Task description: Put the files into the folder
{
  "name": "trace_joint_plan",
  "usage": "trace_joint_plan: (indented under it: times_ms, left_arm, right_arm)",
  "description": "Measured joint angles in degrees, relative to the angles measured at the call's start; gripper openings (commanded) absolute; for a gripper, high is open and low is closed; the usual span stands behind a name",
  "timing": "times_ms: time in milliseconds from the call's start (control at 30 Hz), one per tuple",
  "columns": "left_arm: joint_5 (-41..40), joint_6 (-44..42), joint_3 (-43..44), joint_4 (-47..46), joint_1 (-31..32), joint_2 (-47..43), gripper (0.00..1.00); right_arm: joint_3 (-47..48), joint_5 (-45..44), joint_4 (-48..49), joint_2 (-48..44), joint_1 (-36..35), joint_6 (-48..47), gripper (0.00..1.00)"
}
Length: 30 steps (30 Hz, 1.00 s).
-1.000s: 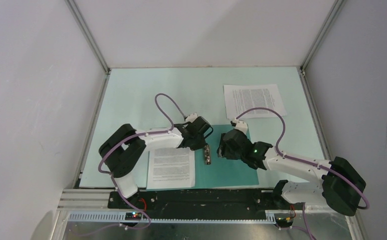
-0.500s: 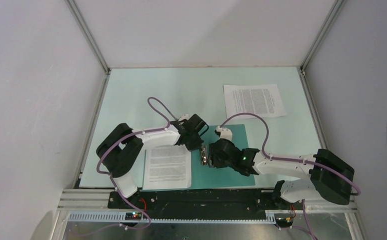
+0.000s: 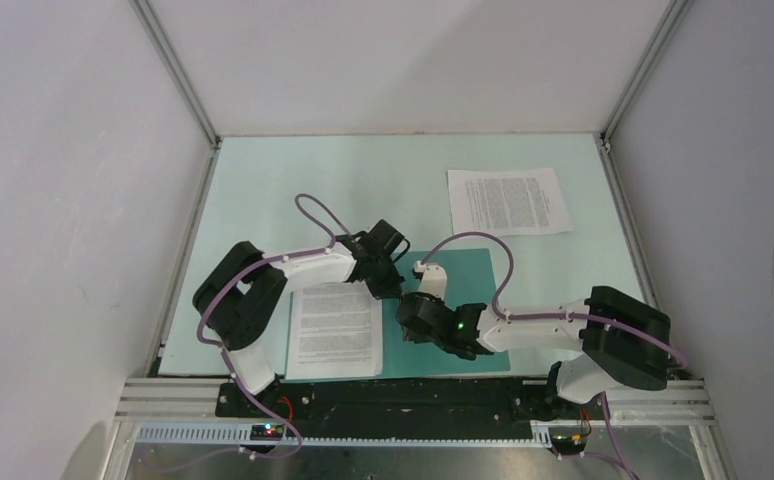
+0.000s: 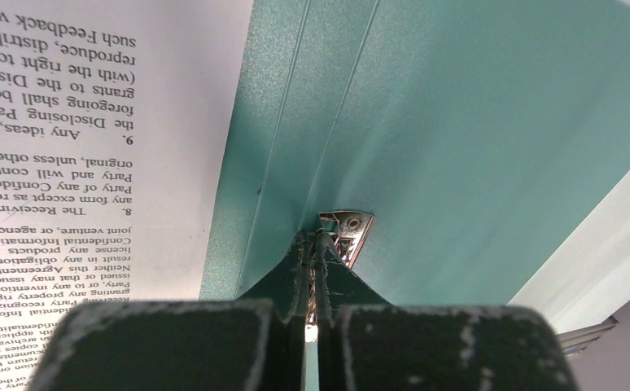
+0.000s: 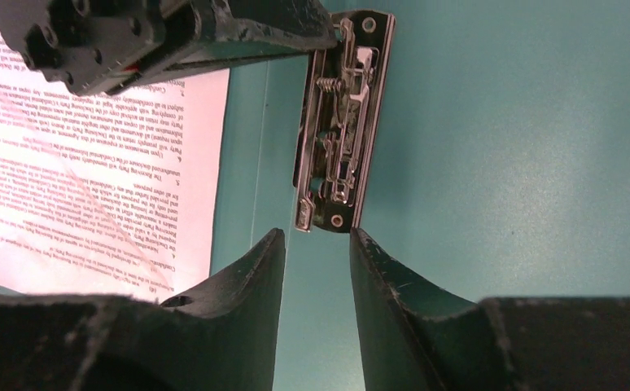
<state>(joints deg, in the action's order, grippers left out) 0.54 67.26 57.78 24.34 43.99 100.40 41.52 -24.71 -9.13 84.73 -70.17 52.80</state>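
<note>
The teal folder (image 3: 468, 268) lies open near the table's front, with its metal clip (image 5: 340, 130) at the spine. One file (image 3: 335, 335) lies on the folder's left half. The other file (image 3: 508, 200) lies on the table at the back right. My left gripper (image 4: 318, 240) is shut on the far end of the clip (image 4: 346, 230); it also shows in the top view (image 3: 393, 285). My right gripper (image 5: 316, 236) is open and empty, its tips just short of the clip's near end; it also shows in the top view (image 3: 410, 312).
The pale mint tabletop (image 3: 293, 190) is walled in by white panels at the back and both sides. The left gripper's body (image 5: 157, 32) fills the top left of the right wrist view, close to the right fingers. The printed sheet (image 5: 92, 163) lies just left of the spine.
My right arm has swung left across the folder and now covers the clip in the top view. My left gripper has shifted slightly left over the clip's far end. The sheet on the folder has shifted slightly left with it; the back right sheet has not moved.
</note>
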Motion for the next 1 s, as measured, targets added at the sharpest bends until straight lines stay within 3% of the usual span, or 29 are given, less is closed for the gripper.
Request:
trace_joint_plan:
  times_ms: [300, 700, 767, 933, 1000]
  left_arm:
    - [1.9, -1.6, 0.0, -0.2, -0.9, 0.2, 0.0]
    - [3.6, -2.9, 0.0, -0.5, -1.7, 0.6, 0.0]
    - [3.9, -2.9, 0.0, -0.6, -1.8, 0.6, 0.0]
    - [4.7, -3.1, -0.2, -0.8, -2.2, 0.7, 0.0]
    - [4.9, -3.2, -0.3, -0.9, -2.4, 0.7, 0.0]
  right_arm:
    - [3.3, -1.6, -0.2, 3.8, -0.2, 0.7, 0.24]
    - [5.4, -1.9, -2.2, 7.4, -0.3, 1.6, 0.21]
    - [5.9, -1.8, -2.3, 7.9, -0.3, 1.6, 0.18]
    - [6.8, -2.3, -4.0, 8.3, -0.4, 2.6, 0.0]
    - [7.0, -2.8, -4.8, 8.4, -0.6, 3.4, 0.0]
